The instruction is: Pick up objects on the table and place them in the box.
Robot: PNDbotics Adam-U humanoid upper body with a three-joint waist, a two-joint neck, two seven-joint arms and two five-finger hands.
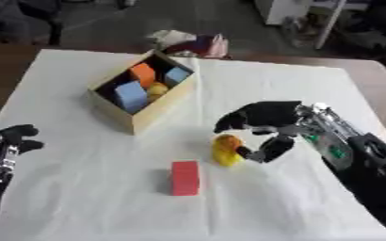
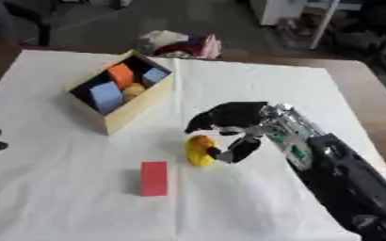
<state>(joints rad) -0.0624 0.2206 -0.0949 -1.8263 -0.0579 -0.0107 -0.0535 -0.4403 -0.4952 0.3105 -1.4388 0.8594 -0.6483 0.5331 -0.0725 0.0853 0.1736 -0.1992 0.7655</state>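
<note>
One box (image 1: 151, 113), pale wood-coloured and open at the top, stands on the white-covered table (image 1: 81, 202) at the far left of centre. It holds four items: two blue blocks (image 1: 131, 95), one orange block (image 1: 143, 74) and one yellow piece (image 1: 156, 89) between them. No writing or label can be read on the box or on any item.

Two items lie loose on the table. One red block (image 1: 185, 177) lies near the centre on the near side, apart from all else. One yellow object (image 2: 199, 149), rounded and with an orange top, sits just right of and beyond the red block.

The right hand (image 1: 266, 123) reaches in from the right, arched over the yellow object. Its fingers hang above the object and its thumb (image 1: 266, 149) lies against the object's right side, so the hand is closing round it; the object rests on the table.

The left hand (image 1: 8, 141) shows at the left edge, holding nothing, fingers relaxed.

A bundle of cloth (image 1: 188, 43) lies beyond the table's far edge.
</note>
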